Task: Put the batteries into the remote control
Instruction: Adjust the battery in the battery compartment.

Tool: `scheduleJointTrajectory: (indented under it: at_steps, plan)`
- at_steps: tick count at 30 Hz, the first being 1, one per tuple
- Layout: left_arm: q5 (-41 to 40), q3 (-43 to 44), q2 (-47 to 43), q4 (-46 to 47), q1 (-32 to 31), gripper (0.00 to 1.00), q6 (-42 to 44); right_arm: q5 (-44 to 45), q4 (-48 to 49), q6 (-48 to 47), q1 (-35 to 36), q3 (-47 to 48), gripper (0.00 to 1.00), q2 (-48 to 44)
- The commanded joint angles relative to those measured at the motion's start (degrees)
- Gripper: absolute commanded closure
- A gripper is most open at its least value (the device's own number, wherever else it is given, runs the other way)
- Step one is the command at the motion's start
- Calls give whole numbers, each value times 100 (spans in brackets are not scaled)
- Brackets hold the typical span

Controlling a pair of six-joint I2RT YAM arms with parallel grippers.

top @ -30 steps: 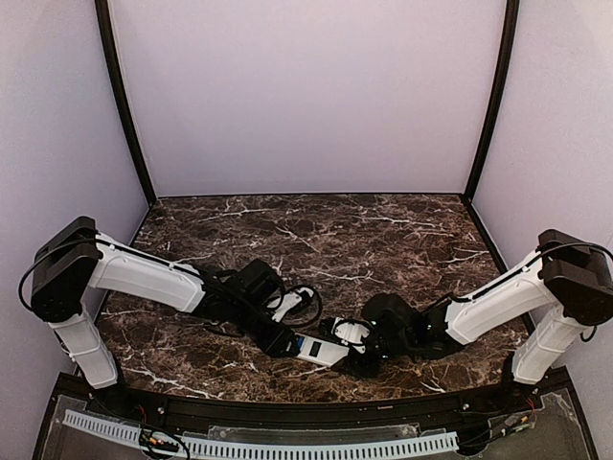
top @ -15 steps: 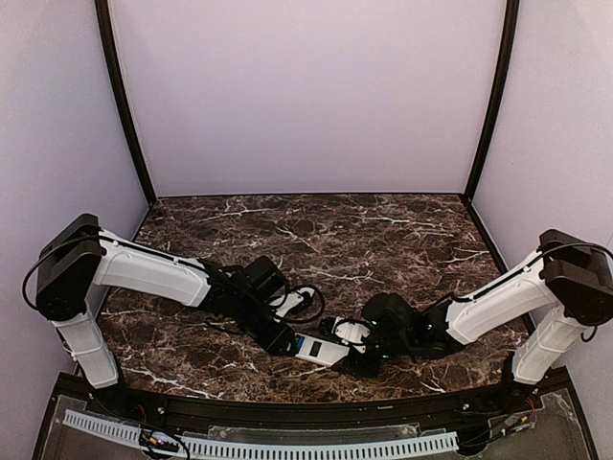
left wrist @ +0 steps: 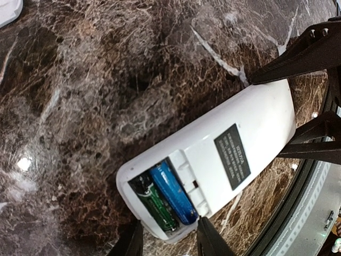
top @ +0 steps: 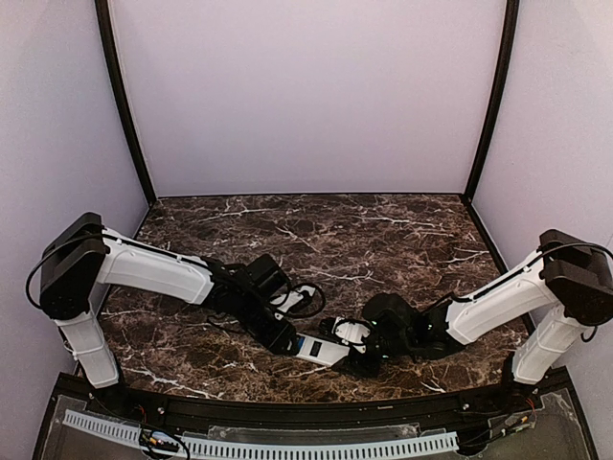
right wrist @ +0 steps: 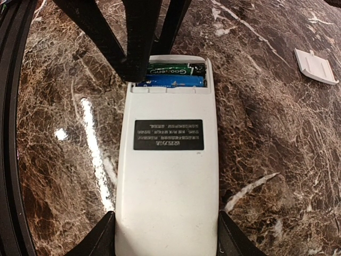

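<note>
The remote control [top: 321, 350] lies face down on the marble table, its plain white back with a black label up [right wrist: 168, 176]. Its battery bay is open and holds two batteries side by side, a blue one [left wrist: 171, 193] and a green-black one [left wrist: 154, 205]; both also show in the right wrist view [right wrist: 170, 74]. My right gripper [right wrist: 165, 237] is shut on the remote's closed end, a finger on each long side. My left gripper [left wrist: 169, 242] hovers at the bay end with its fingers a little apart, holding nothing.
The small loose white cover [right wrist: 316, 66] lies on the table apart from the remote, also at the corner of the left wrist view [left wrist: 8, 10]. The table's black front rail [top: 306, 412] runs just near of the remote. Purple walls enclose the table.
My left arm has shifted slightly to the right. The remote and my right gripper have not moved.
</note>
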Motion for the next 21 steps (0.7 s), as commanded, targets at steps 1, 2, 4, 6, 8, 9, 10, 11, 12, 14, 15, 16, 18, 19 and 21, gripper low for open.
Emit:
scheduleJointTrajectory:
  at_steps: [1,2,4,6,8,9,10,11,12,14,15,16,18,19,21]
  plan:
    - [-112,68,347,281,-36,65,-150,267,-88,74,9,-102,100,-45]
    - [-126,86,357,252,-35,65,-154,273,-88,74,7,-100,100,-51]
    - [-190,115,389,197,-36,66,-176,274,-90,74,9,-104,100,-57]
    - [-233,157,426,136,-26,67,-198,271,-97,83,9,-104,100,-57]
    - [-318,175,443,72,-25,67,-226,265,-99,83,9,-104,100,-54]
    - [-348,186,443,58,-7,68,-243,273,-105,83,7,-103,100,-51]
    - [-372,193,449,16,2,68,-262,274,-100,85,7,-100,100,-49]
    - [-381,219,471,-18,20,68,-294,274,-93,85,9,-98,100,-45]
    - [-379,232,481,-32,24,67,-305,273,-97,83,9,-92,100,-41]
    - [-358,277,517,-53,34,65,-371,271,-100,83,15,-92,100,-29]
    - [-298,292,526,-31,34,63,-379,285,-104,78,17,-86,100,-24]
    - [-277,308,536,-29,36,63,-400,297,-107,90,14,-88,100,-23]
    - [-218,331,551,-12,37,62,-437,301,-117,100,16,-84,100,-23]
    - [-162,339,556,16,37,61,-451,308,-118,100,16,-82,100,-23]
    - [-129,355,560,17,33,61,-451,317,-125,98,18,-79,100,-14]
